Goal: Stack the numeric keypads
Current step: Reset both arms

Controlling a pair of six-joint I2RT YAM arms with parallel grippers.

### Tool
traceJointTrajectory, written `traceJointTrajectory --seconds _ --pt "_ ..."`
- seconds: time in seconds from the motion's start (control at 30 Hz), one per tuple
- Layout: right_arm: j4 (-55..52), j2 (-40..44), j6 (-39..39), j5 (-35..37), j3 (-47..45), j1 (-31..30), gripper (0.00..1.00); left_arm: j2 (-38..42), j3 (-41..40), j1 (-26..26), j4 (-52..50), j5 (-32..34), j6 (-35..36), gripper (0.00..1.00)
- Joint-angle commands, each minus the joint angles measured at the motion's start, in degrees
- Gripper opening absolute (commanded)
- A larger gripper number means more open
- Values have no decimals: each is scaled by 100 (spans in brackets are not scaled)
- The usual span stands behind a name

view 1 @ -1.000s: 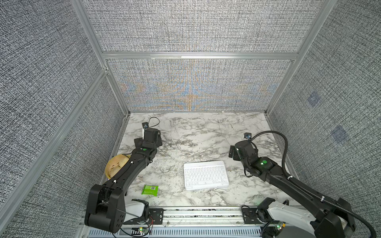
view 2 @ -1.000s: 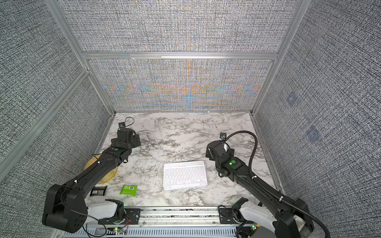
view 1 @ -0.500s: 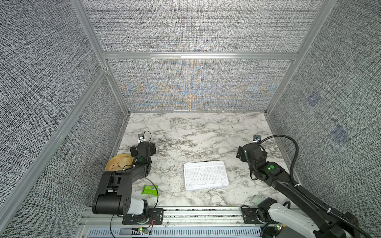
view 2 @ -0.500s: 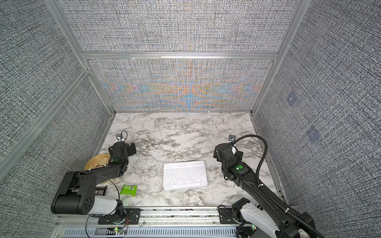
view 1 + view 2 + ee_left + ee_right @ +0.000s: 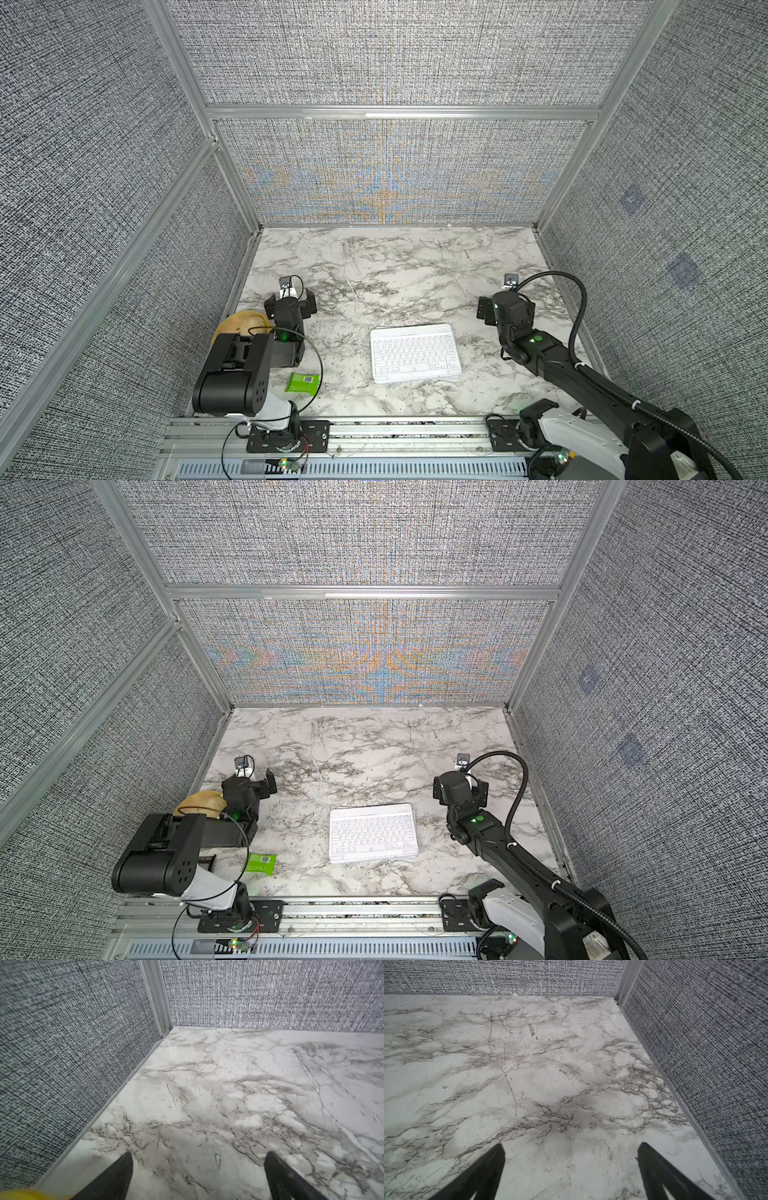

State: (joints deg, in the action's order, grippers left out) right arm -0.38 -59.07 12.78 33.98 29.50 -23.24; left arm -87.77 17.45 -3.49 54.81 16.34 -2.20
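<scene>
Both arms are drawn back toward their bases compared with a second ago, the left one folded close.

- The left fingers (image 5: 116, 1178) are spread wide over bare table (image 5: 374, 270), with nothing between them.
- The right fingers (image 5: 660, 1169) are likewise spread and empty.
- The keypads (image 5: 417, 353) are unmoved, in one pile at 6 o'clock of the table centre. A white one is on top with layered edges beneath it, and the count is not readable.
- The left fingers are at 10 o'clock of the pile, the right at 2 o'clock, both well apart from it.
- No loose keypad is seen, so the stacking is judged complete.
</scene>
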Motion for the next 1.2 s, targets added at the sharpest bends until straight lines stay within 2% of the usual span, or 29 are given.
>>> traceJointTrajectory --seconds 0.0,0.13,0.27,0.37,0.5,0.57,0.77,0.83,1.17 --pt "538 -42 -456 -252 -80 86 99 95 96 30 141 -105 -51 99" --pt "1659 -279 -1172 -508 -318 422 99 15 187 131 115 -272 -61 99" --pt "3303 -1046 -1751 -919 -623 949 99 24 183 141 98 -280 -69 99" --pt "4622 -1780 -1685 -1259 -939 1276 99 27 186 142 83 -281 -78 99" --pt "5621 -2695 -1649 -1830 -1086 1484 99 27 179 143 92 -280 -70 99" --pt "5526 -2875 -1691 -2198 -1014 1573 99 24 187 146 94 -279 -66 99" --pt "4939 -2936 -1458 -2492 -689 1832 99 28 188 144 83 -280 -70 99" --pt "4857 -2921 -1375 -2799 -650 1983 99 26 188 142 83 -281 -70 99" --pt "4908 -2891 -1392 -2800 -684 1989 99 32 154 145 142 -263 -62 99"
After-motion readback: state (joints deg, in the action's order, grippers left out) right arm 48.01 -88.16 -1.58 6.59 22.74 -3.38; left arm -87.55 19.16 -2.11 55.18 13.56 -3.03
